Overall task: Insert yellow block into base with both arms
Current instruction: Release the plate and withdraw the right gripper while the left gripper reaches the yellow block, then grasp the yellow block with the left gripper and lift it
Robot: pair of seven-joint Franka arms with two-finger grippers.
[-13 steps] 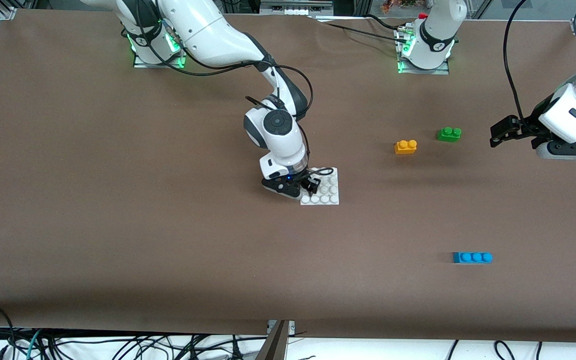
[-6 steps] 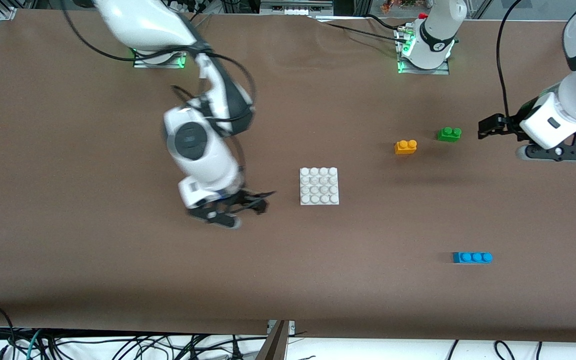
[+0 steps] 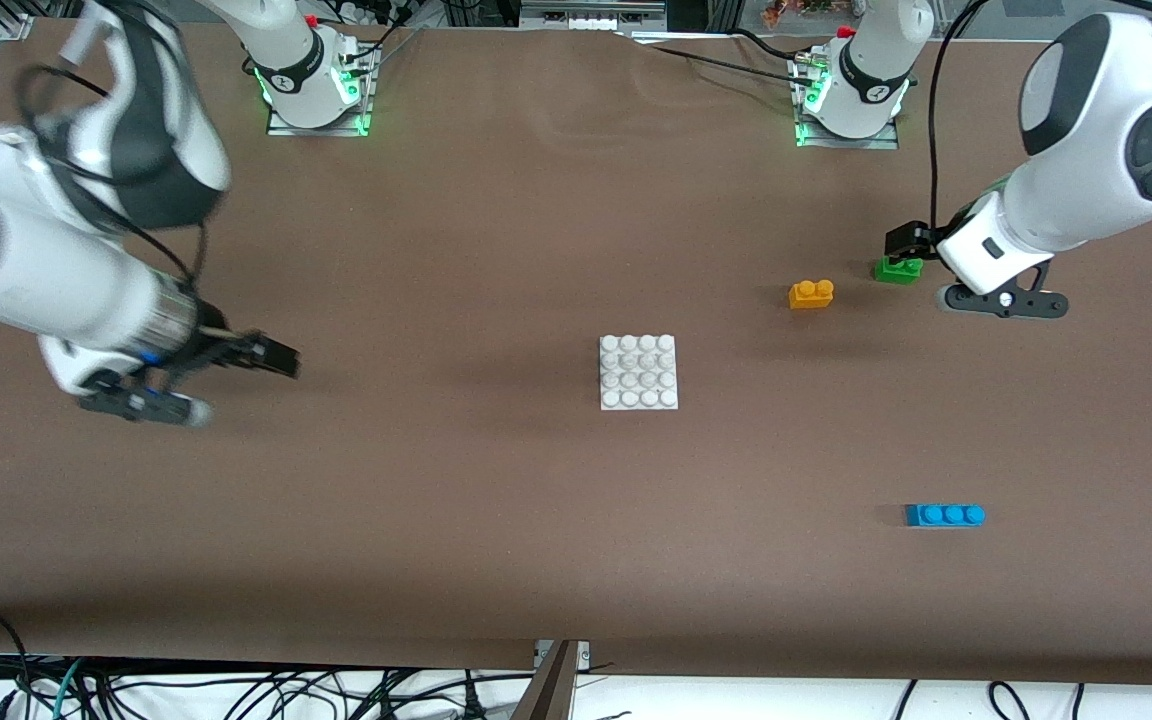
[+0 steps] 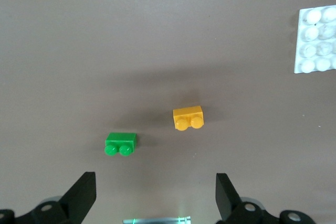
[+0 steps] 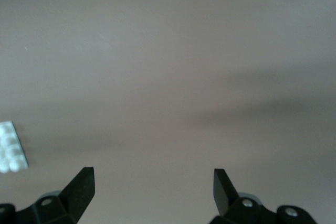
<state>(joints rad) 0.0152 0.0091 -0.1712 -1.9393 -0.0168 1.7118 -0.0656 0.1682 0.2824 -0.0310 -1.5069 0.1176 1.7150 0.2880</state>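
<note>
Left gripper (image 3: 904, 242): up in the air over the green brick (image 3: 897, 269), fingers (image 4: 81, 195) spread wide, nothing between them. Right gripper (image 3: 271, 356): hanging over bare table (image 3: 456, 520) well off the base (image 3: 639, 372), toward the right arm's end; fingers (image 5: 79, 187) likewise wide apart, empty.

Base: flat on the table, all studs bare, nothing seated on it. Yellow block (image 3: 811, 293): resting on the table, studs up, well apart from the base toward the left arm's end and slightly farther from the front camera than the base; untouched by either gripper. Green brick: just beside the yellow block, still farther toward the left arm's end from the base, a small gap between the two. Blue brick (image 3: 945, 515): lying nearer the front camera than the base, well apart from it toward the left arm's end.

In the left wrist view: yellow block (image 4: 188, 118) and green brick (image 4: 121, 143) both ahead of the open fingers, a corner of the base (image 4: 316, 39) at the edge.
</note>
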